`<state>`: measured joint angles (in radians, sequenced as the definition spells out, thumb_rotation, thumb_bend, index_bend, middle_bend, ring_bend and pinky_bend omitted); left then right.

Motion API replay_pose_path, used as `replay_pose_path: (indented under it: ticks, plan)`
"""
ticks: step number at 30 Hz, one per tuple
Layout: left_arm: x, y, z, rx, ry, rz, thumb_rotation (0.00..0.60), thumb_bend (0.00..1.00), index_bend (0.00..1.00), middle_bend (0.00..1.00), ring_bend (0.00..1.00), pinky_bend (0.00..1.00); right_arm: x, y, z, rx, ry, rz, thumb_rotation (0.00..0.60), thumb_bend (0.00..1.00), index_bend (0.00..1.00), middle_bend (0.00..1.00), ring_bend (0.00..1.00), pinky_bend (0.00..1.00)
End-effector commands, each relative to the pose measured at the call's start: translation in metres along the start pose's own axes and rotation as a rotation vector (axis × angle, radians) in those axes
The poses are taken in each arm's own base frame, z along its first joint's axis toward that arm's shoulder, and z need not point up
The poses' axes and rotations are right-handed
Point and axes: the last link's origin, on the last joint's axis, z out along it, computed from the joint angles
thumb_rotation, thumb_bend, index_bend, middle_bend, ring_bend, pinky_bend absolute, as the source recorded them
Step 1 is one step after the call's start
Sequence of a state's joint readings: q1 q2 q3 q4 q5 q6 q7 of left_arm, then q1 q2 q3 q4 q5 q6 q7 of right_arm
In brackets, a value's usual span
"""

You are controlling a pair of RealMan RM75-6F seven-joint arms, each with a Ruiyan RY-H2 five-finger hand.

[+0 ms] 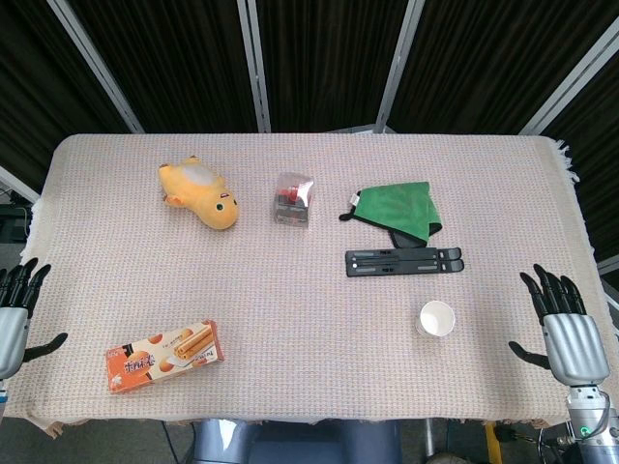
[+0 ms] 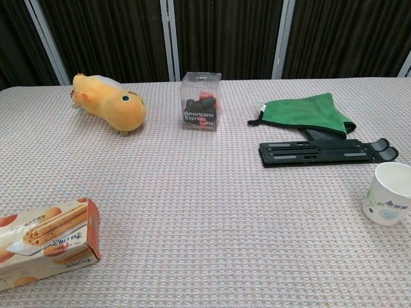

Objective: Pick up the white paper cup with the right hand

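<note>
From my station: the white paper cup (image 1: 436,318) stands upright, mouth up, on the woven tablecloth (image 1: 309,290), toward the robot's right and near the front edge. Chest view shows a small green print on its side. Nothing touches it.

Right hand (image 1: 564,326) sits at the table's right edge, to the right of the cup and apart from it, fingers spread and pointing away from the robot, thumb out toward the cup; it holds nothing. Only the head view shows it.

Left hand (image 1: 14,314) at the far left edge, partly cut off by the frame, fingers apart, thumb out, empty.

Behind the cup, a flat black folding stand (image 1: 404,261) lies crosswise. A green cloth (image 1: 398,209) lies just behind that, overlapping a dark object I can't identify.

Mid-table at the back: a clear plastic box (image 2: 201,101) labelled "Americano Express / Latte Express", dark and red items inside. Left of it, a yellow plush toy (image 1: 199,192) on its side.

Front left: an orange and white box of wafer rolls (image 1: 164,355), lying flat, near the table's front edge, well apart from everything else
</note>
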<state>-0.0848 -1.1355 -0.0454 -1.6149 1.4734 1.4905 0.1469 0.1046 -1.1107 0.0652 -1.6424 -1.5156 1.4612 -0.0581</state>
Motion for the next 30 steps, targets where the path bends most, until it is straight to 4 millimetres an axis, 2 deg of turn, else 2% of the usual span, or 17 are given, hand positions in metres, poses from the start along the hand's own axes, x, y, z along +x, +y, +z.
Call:
replay_pose_path:
  ticks: [1, 10, 23, 30]
  plan:
    - [0.000, 0.000, 0.000, 0.001, -0.001, 0.000, 0.600, 0.00, 0.00, 0.00, 0.00, 0.00, -0.001, 0.000, 0.000, -0.001, -0.005, 0.000, 0.600, 0.04, 0.00, 0.00, 0.00, 0.00]
    - [0.000, 0.000, 0.000, 0.001, 0.000, -0.001, 0.600, 0.00, 0.00, 0.00, 0.00, 0.00, -0.001, 0.001, -0.001, -0.004, -0.041, -0.004, 0.600, 0.04, 0.00, 0.00, 0.00, 0.00]
    - [0.000, 0.000, 0.000, 0.004, -0.003, 0.003, 0.600, 0.00, 0.00, 0.00, 0.00, 0.00, 0.001, -0.008, -0.002, 0.023, -0.090, 0.004, 0.600, 0.04, 0.00, 0.00, 0.00, 0.00]
    - [0.000, -0.001, -0.001, 0.005, -0.004, 0.003, 0.600, 0.00, 0.00, 0.00, 0.00, 0.00, 0.007, -0.027, 0.003, 0.103, -0.162, 0.015, 0.600, 0.04, 0.00, 0.00, 0.00, 0.00]
